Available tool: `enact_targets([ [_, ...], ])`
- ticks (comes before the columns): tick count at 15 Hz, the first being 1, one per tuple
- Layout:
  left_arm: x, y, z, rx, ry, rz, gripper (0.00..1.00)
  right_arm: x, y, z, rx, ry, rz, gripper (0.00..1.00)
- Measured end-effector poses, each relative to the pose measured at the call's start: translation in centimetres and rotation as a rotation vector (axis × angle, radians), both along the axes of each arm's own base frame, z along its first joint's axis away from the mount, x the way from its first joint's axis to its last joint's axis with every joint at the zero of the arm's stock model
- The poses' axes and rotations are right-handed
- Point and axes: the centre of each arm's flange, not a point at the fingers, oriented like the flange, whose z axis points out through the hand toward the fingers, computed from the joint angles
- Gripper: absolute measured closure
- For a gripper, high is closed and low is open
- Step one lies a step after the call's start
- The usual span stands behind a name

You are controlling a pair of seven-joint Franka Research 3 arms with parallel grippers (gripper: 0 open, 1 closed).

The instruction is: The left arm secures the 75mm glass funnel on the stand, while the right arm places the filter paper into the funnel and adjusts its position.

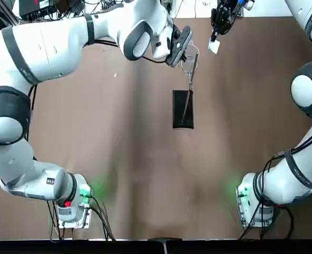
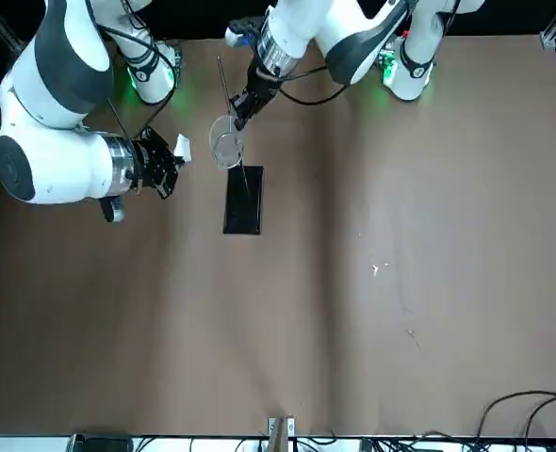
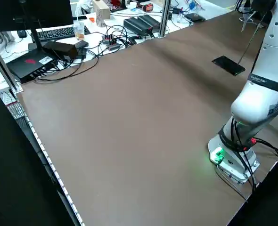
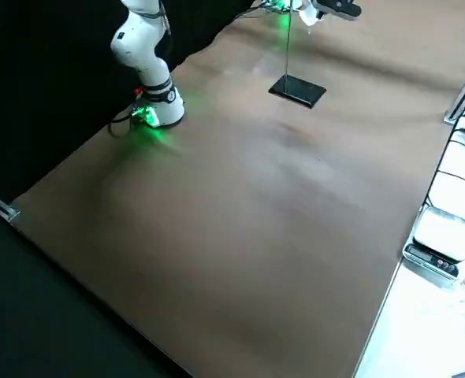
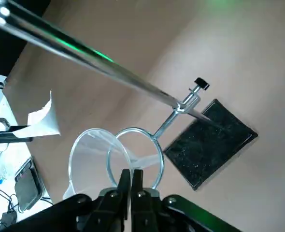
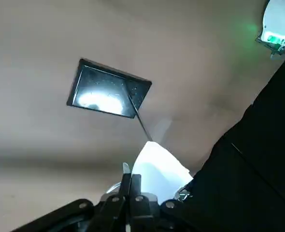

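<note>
The glass funnel, pinched at its rim by the left gripper, overlaps the stand's ring without yet sitting in it; its stem slants. The right gripper, pinching the filter paper, waits just to the funnel's right.

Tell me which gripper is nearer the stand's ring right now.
Left. The left gripper is at the ring, fingers shut on the glass funnel. The right gripper holds the filter paper off to the side.

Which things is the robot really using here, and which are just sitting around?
Being used:
- glass funnel, pinched by the left gripper beside the ring
- stand with its ring
- filter paper, held by the right gripper off to one side of the stand

Just sitting around:
- keyboard, cables and black boxes on the bench beside the table
- white scale past the table's other side
</note>
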Motion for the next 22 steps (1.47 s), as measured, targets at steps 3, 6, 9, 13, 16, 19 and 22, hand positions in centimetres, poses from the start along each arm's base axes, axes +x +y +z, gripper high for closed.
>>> enact_targets([
  [3, -0.1, -0.2, -0.8, 0.0, -0.004, -0.006, 0.95, 0.0, 0.1, 0.0, 0.001, 0.0, 0.001, 0.99],
  [6, -0.8, -1.0, -1.8, 0.009, -0.004, -0.017, 0.94, 0.0, 0.1, 0.1, 0.003, -0.001, 0.001, 0.99],
  [9, -1.0, -1.3, -2.2, 0.007, 0.003, -0.018, 0.9, 0.0, 0.2, 0.3, 0.006, -0.004, 0.002, 0.99],
  [13, -0.7, -1.1, -2.3, 0.017, -0.013, -0.018, 0.44, -0.4, 1.6, 0.7, 0.02, -0.013, 0.017, 0.99],
  [16, -0.3, -0.8, -2.6, 0.035, -0.004, -0.014, 0.19, -0.5, 3.5, 1.1, 0.033, -0.034, -0.011, 0.99],
  [19, 1.8, 0.9, -2.8, 0.069, 0.025, 0.032, 0.0, -1.4, 6.3, 1.2, 0.025, -0.047, -0.016, 0.99],
  [22, 5.2, 3.9, -2.8, 0.118, 0.083, 0.126, 0.0, -2.6, 8.7, 1.1, 0.022, -0.044, 0.017, 0.99],
])
